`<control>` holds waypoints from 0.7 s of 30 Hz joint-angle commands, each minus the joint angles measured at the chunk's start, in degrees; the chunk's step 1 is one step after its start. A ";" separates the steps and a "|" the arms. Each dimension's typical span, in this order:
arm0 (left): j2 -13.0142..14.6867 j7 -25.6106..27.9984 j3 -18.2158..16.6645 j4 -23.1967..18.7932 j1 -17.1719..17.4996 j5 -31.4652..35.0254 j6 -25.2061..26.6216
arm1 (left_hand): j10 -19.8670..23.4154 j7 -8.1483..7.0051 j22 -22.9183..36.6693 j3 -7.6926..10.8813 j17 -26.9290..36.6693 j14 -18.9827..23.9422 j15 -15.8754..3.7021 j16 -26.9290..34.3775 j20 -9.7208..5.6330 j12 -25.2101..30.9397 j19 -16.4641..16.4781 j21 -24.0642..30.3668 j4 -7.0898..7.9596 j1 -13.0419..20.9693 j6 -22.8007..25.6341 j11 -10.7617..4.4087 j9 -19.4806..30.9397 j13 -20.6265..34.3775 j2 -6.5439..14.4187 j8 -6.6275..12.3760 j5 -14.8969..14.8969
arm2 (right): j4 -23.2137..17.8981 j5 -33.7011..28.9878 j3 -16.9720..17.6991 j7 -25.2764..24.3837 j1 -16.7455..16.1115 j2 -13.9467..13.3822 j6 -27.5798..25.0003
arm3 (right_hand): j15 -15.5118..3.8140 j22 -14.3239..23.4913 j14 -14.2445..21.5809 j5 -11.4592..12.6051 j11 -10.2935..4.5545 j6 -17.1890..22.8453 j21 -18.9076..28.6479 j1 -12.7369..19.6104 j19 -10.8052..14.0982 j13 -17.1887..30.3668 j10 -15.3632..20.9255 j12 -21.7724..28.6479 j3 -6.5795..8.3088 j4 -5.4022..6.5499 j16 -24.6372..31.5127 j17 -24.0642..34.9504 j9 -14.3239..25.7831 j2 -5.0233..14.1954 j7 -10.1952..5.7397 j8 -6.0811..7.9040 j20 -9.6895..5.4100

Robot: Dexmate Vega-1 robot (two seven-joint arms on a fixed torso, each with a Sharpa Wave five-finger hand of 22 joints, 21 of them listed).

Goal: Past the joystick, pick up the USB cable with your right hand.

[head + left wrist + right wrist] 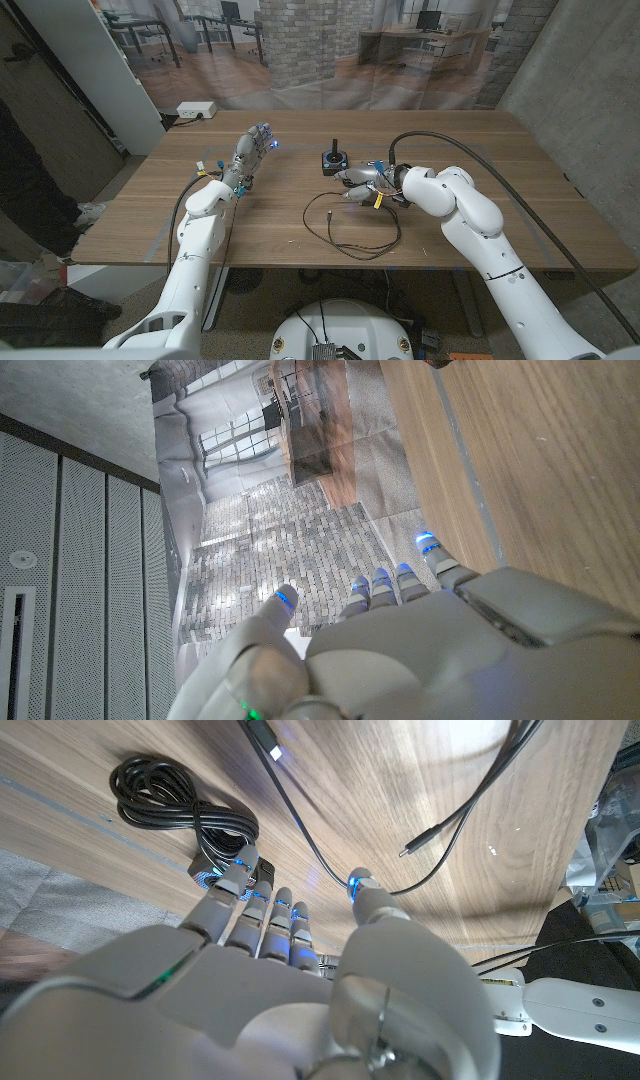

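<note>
Right hand [362, 184] is hovering low over the table [500, 160], fingers [262, 915] apart and reaching left, gripping nothing. The USB cable [345, 240] is lying in a loose loop just beside and under it, one strand passing between thumb and fingers. The joystick [333, 159] is standing just beyond the fingertips. Left hand [250, 150] is standing raised, fingers spread, holding nothing.

Right hand [362, 184] covers part of USB cable [345, 235]; not gripping it. Joystick [334, 160] base partly behind fingers in wrist view. Left hand [420, 650] cut by frame edge.
</note>
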 commanded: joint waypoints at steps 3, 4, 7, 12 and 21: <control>0.13 0.07 0.04 0.42 -0.29 0.01 0.02 | 0.08 -0.17 0.23 -0.25 0.13 0.27 -0.04 0.19 0.22 0.09 0.27 -0.43 -0.22 -0.31 0.24 -0.07 0.23 0.13 4.30 0.23 0.20 | 1.11 -0.15 -1.09 0.28 0.27 -0.18 0.75 | -0.46 0.11 0.02 0.51 -0.15 -0.32 -0.03 1.48 0.26 0.20 -0.15 -0.04 0.48 -0.07 -0.13 0.09 0.27 -0.35 -0.07 0.01 -0.32; 0.15 0.05 0.05 0.44 -0.30 0.02 0.04 | 0.07 -0.16 0.23 -0.25 0.13 0.26 -0.04 0.19 0.23 0.08 0.24 -0.44 -0.22 -0.31 0.23 -0.09 0.23 0.13 4.30 0.23 0.20 | 1.24 0.13 -1.12 0.53 0.32 -0.09 0.72 | -0.47 0.11 0.02 0.52 -0.20 -0.34 -0.03 1.60 0.27 0.20 -0.15 -0.04 0.50 -0.06 -0.13 0.09 0.27 -0.39 -0.09 0.01 -0.28; 0.18 0.06 0.08 0.47 -0.31 0.08 0.01 | 0.07 -0.13 0.23 -0.25 0.13 0.28 -0.01 0.19 0.22 0.08 0.27 -0.46 -0.21 -0.31 0.23 -0.08 0.23 0.13 4.30 0.23 0.21 | 1.34 0.11 -1.32 0.49 0.31 -0.19 0.94 | -0.54 0.10 0.05 0.55 -0.17 -0.36 -0.05 2.10 0.28 0.20 -0.13 -0.01 0.56 -0.06 -0.12 0.09 0.27 -0.53 -0.10 0.04 -0.34; 0.21 0.03 0.09 0.44 -0.30 0.06 0.09 | 0.08 -0.19 0.24 -0.25 0.13 0.28 -0.02 0.19 0.23 0.08 0.28 -0.49 -0.21 -0.31 0.21 -0.03 0.23 0.13 4.31 0.22 0.21 | 1.64 0.39 -1.50 0.49 0.34 -0.16 1.14 | -0.62 0.10 0.12 0.61 -0.24 -0.38 -0.02 2.77 0.42 0.20 -0.12 0.01 0.64 -0.05 -0.10 0.09 0.27 -0.70 -0.10 0.07 -0.51; 0.28 0.03 0.09 0.21 -0.19 0.11 0.21 | 0.11 -0.16 0.24 -0.27 0.13 0.31 -0.06 0.21 0.21 0.09 0.30 -0.54 -0.21 -0.31 0.23 0.01 0.23 0.13 4.32 0.23 0.22 | 1.90 -0.06 -1.88 0.16 0.26 -0.15 1.18 | -0.65 0.10 0.29 0.66 -0.28 -0.32 0.00 3.86 0.58 0.20 -0.04 0.07 0.72 0.04 -0.05 0.10 0.28 -0.97 -0.16 0.15 -0.56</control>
